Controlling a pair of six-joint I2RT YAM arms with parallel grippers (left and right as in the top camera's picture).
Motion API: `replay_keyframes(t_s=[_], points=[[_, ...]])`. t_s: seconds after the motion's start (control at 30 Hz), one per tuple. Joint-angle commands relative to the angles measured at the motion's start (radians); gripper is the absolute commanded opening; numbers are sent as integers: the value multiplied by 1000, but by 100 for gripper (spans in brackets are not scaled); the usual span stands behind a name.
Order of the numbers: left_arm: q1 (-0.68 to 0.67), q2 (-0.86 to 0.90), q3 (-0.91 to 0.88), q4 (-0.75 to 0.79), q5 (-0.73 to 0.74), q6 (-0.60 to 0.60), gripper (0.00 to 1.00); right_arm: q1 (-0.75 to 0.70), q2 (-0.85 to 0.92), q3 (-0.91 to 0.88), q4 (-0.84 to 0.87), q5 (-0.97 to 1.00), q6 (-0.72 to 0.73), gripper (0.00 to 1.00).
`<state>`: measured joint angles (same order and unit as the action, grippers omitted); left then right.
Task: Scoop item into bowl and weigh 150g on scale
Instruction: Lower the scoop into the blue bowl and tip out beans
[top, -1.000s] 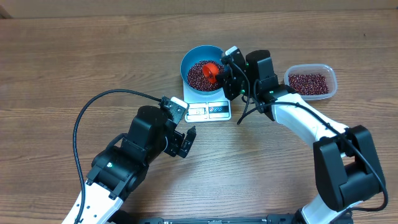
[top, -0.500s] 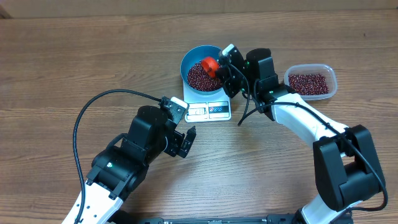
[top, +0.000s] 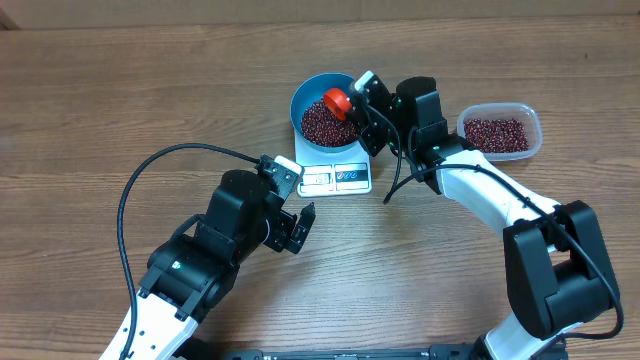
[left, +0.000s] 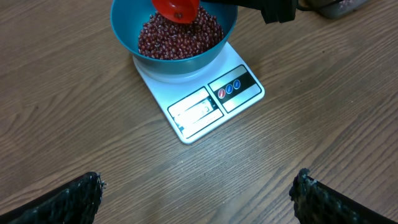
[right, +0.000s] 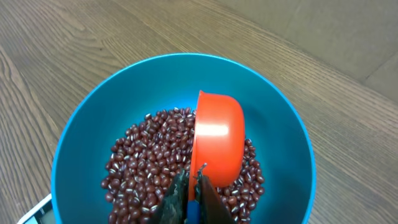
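Two arms at the desk (top: 120, 90), overhead view for directions. Right end effector (top: 360, 103) is clamped tight on the handle of a red scoop (top: 338, 101), which is tipped on its side over the bowl (top: 300, 100); can't tell if it touches the heap. Beans (top: 322, 122) fill the bottom of the blue bowl, a dark red loose pile. Bowl sits on the 12 o'clock end of the white scale (top: 335, 178), display and blue-marked buttons showing at its 6 o'clock edge, reading not legible. Clear tub (top: 535, 130) with more of the same beans stands at 3 o'clock of the bowl, apart from it. Left end effector (top: 297, 226) hangs at 7 o'clock of the scale, fingers spread wide, nothing in them.
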<state>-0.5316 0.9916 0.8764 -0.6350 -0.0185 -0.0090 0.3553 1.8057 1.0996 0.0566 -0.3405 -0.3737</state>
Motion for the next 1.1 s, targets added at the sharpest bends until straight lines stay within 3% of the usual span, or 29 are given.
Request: replay_keyframes(t_s=[0.0,0.33,0.63,1.07], points=[[-6,2,0,3,11,-16,100,5,3,26,-8,10,-40,4],[-6,2,0,3,11,-16,99,5,3,26,-90,5,-51,4],[-6,2,0,3,11,-16,99,6,3,26,-116,-180,-46,4],[-6,2,0,3,11,-16,100,5,3,26,-126,-189,62,4]])
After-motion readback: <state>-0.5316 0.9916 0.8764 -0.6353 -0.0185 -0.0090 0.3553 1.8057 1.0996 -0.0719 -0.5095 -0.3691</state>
